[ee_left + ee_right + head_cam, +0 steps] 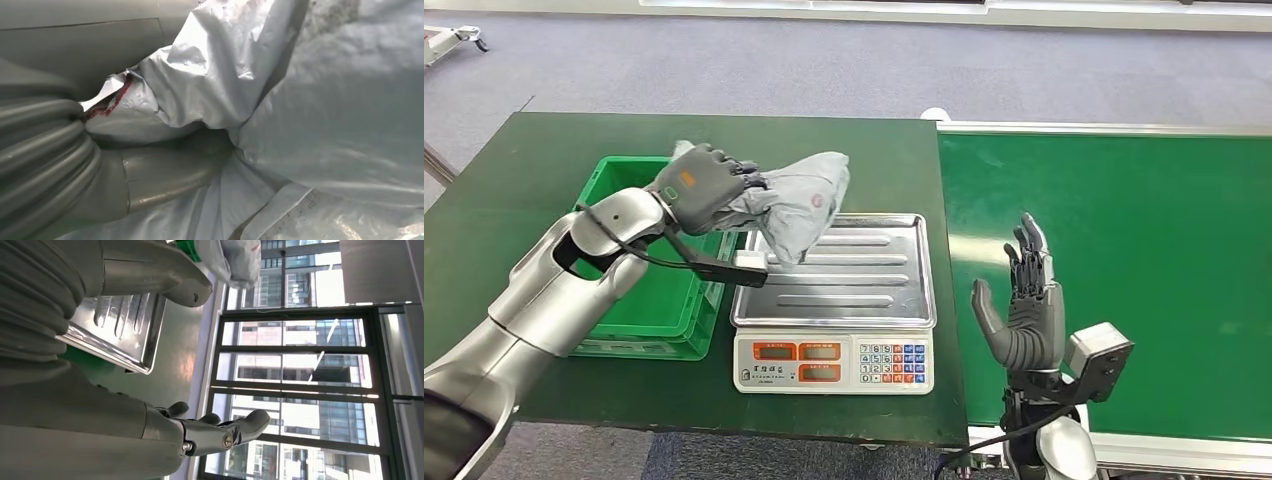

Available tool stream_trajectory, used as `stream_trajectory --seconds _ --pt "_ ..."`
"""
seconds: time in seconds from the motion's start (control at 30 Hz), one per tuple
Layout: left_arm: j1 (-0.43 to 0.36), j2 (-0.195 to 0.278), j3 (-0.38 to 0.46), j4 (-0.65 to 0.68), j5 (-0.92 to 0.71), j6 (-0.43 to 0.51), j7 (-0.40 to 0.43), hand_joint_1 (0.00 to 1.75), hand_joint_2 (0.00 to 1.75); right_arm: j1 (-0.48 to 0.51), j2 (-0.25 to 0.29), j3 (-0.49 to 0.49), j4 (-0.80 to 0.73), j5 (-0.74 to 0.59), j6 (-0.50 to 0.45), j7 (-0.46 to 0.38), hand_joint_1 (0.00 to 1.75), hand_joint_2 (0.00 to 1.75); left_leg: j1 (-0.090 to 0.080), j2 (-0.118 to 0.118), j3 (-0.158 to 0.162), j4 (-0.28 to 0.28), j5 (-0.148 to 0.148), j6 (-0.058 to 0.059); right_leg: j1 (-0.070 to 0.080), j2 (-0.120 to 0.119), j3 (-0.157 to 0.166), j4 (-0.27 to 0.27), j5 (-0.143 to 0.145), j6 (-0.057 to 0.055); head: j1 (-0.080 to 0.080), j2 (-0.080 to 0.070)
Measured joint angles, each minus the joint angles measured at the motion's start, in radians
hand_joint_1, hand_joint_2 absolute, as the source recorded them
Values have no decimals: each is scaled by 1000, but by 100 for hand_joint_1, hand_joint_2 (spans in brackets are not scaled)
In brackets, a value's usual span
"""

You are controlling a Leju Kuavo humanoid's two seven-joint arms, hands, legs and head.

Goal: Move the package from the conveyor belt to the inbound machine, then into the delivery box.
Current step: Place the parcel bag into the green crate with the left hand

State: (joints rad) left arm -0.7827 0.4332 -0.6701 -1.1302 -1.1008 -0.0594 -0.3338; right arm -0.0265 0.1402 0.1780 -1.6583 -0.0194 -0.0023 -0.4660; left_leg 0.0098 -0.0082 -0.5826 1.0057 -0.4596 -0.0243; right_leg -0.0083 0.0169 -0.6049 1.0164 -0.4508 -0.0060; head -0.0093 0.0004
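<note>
- Package, grey and crumpled, hangs from the left hand, whose fingers clutch its upper end; its long axis slants down toward the scale tray.
- Green delivery box lies just beside, on the left hand's side.
- Right hand hovers over the conveyor belt, fingers spread, holding nothing.

The left hand and grey package are hiding part of the green box, and the scale's key labels are reading too small.
</note>
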Motion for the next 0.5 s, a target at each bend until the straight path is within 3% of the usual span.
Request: stream_trajectory --seconds 0.27,0.43,0.5 --pt "281 69 286 -20 -145 103 62 175 175 30 9 -22 -16 12 3 -11 0 175 0 3 -1 0 -1 -1 0 4 -2 0 -1 -1 0 0" --pt "382 97 428 0 -161 118 40 175 175 41 9 -34 -25 13 -1 -17 0 175 0 3 -1 0 -1 -1 0 3 -3 0 -1 -1 0 0" --pt "395 102 458 9 -165 119 33 145 175 43 10 -34 -28 13 -4 -17 0 175 0 2 -1 0 -1 -1 0 3 -3 0 -1 -1 0 0"
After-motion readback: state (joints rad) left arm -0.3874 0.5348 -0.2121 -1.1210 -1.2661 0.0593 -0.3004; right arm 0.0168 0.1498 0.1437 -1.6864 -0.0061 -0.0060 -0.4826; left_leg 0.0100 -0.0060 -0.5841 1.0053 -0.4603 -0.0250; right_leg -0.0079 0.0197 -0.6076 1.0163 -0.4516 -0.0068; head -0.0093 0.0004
